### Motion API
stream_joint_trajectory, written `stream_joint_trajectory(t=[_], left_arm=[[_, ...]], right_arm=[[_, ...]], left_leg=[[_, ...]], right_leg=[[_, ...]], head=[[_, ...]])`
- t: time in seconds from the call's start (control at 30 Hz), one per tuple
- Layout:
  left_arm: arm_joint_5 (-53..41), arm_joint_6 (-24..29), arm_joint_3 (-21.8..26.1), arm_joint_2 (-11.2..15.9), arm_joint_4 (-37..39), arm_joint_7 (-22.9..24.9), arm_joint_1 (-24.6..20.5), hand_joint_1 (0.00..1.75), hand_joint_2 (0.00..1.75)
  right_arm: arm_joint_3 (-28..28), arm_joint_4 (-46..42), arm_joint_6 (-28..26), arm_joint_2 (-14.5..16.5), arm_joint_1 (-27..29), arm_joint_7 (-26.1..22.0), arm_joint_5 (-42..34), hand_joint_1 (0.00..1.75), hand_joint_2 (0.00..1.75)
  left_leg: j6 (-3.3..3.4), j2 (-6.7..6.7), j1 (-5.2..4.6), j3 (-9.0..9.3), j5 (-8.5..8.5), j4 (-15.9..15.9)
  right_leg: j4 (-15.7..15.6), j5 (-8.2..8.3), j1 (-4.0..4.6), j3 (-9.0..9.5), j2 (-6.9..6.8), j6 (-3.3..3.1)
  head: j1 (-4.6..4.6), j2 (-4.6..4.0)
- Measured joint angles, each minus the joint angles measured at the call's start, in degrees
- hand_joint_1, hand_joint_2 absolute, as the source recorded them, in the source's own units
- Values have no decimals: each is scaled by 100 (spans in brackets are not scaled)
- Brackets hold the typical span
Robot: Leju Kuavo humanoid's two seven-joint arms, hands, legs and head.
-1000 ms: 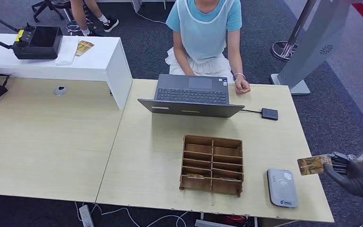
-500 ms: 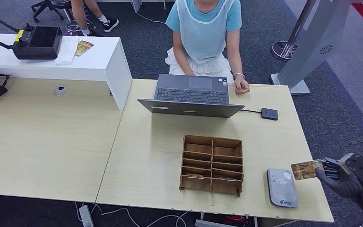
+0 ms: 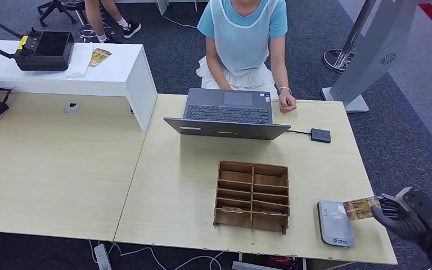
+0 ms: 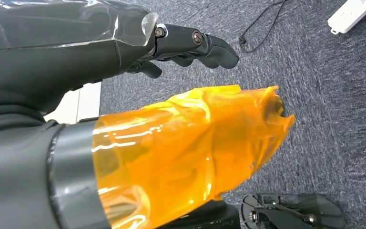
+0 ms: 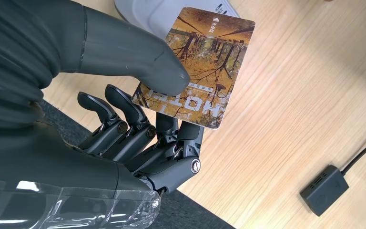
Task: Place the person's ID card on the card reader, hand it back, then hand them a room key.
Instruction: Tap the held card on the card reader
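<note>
Right hand (image 3: 408, 214) pinches the card (image 3: 361, 207) between its thumb (image 5: 138, 59) and the dark fingers (image 5: 171, 138) beneath it; we see the card held roughly flat at the near right corner of the desk (image 3: 191, 185), its free end over the right edge of the grey card reader (image 3: 335, 223), and we cannot tell whether it touches the reader; the left hand (image 4: 190, 45) hangs over the carpet with its fingers extended and nothing in them. We judge the placing step to be in hand, with both handovers yet to come. Risks from here, as we assess them: the pinch covers one end of the card alone, so a tilt on contact could lever it out of the grip; a release with the card half off the reader could let it slide onto the desk or over the near edge to the floor; the wooden divider box (image 3: 252, 196) stands just beside the reader, so an overshoot inward could knock it. Legible writing: in the right wrist view the card's printed face shows an autumn tree scene and large white letters, turned upside down, which we read as "HOTEL"; smaller print beside them is too fine to read; the reader carries a small contactless symbol and a blue mark that we cannot read.
</note>
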Motion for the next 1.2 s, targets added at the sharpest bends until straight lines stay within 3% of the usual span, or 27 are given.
stream_joint_trajectory(t=[0.73, 1.2], left_arm=[[1, 0, 3, 5, 0, -67, -2, 0, 0], [1, 0, 3, 5, 0, -55, -1, 0, 0]], right_arm=[[200, 19, -57, 41, 1, 2, 114, 175, 175], [386, 82, -150, 230, -18, 31, 344, 175, 175]], left_leg=[[0, 0, 0, 0, 0, 0], [0, 0, 1, -1, 0, 0]], right_leg=[[0, 0, 0, 0, 0, 0], [0, 0, 0, 0, 0, 0]], head=[[1, 0], [1, 0]])
